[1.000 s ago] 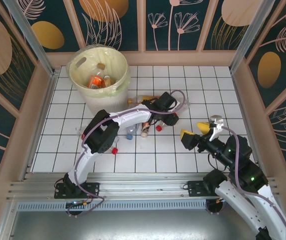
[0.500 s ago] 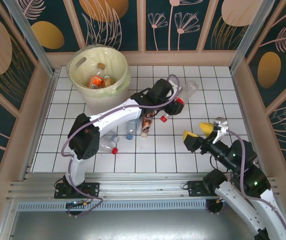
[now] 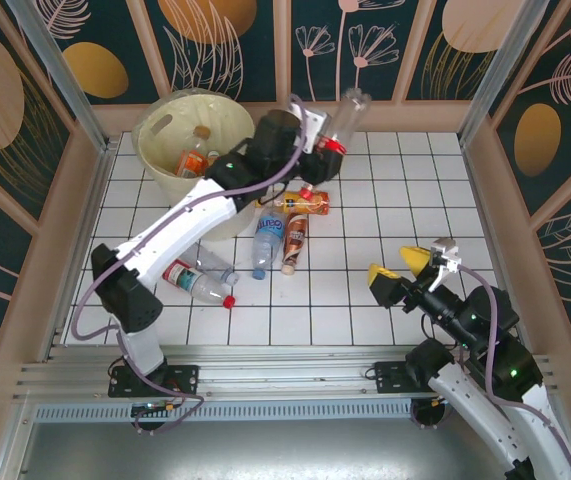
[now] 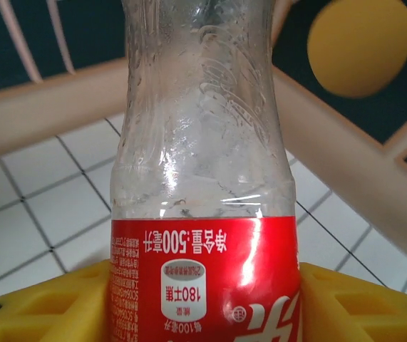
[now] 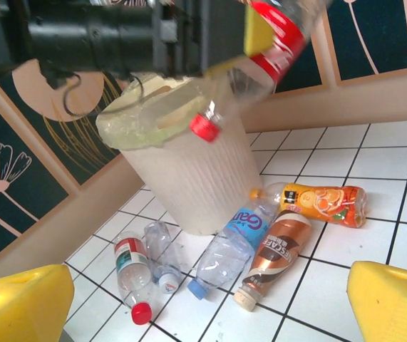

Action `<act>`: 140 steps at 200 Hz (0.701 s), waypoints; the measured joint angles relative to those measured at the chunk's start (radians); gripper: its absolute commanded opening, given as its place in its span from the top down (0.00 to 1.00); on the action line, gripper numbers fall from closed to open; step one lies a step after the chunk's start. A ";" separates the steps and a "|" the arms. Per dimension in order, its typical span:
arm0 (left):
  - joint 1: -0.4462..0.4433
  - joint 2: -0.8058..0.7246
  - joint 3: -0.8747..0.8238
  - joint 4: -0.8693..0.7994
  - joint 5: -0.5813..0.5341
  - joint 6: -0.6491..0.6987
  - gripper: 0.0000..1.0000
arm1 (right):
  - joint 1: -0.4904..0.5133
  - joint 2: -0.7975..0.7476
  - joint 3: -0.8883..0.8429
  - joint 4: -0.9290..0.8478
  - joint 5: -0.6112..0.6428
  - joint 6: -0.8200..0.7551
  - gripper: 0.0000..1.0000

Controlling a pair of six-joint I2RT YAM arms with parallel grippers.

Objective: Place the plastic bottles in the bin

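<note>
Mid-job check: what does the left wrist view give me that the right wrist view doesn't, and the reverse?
Left wrist adds: the red-label bottle up close, its label print readable, with the left gripper holding it, jaws on both sides of the label. Right wrist adds: the bin, and on the white tiled floor beside it an orange-label bottle, a blue-label bottle, a brown-label bottle and a red-capped bottle. Both share: that held bottle, the floor and the patterned wall.
</note>
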 measured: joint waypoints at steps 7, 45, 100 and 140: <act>0.014 -0.019 0.000 -0.009 -0.013 0.002 0.43 | 0.000 0.000 0.000 0.000 -0.001 0.000 0.01; 0.113 -0.109 0.002 -0.049 -0.059 0.012 0.42 | 0.000 0.000 0.000 0.000 -0.011 0.000 0.01; 0.294 -0.168 0.005 -0.074 -0.098 0.050 0.41 | 0.000 0.000 0.000 0.000 -0.011 0.000 0.01; 0.402 -0.168 -0.020 -0.078 -0.095 0.078 0.41 | 0.000 0.000 0.000 0.000 -0.011 0.000 0.01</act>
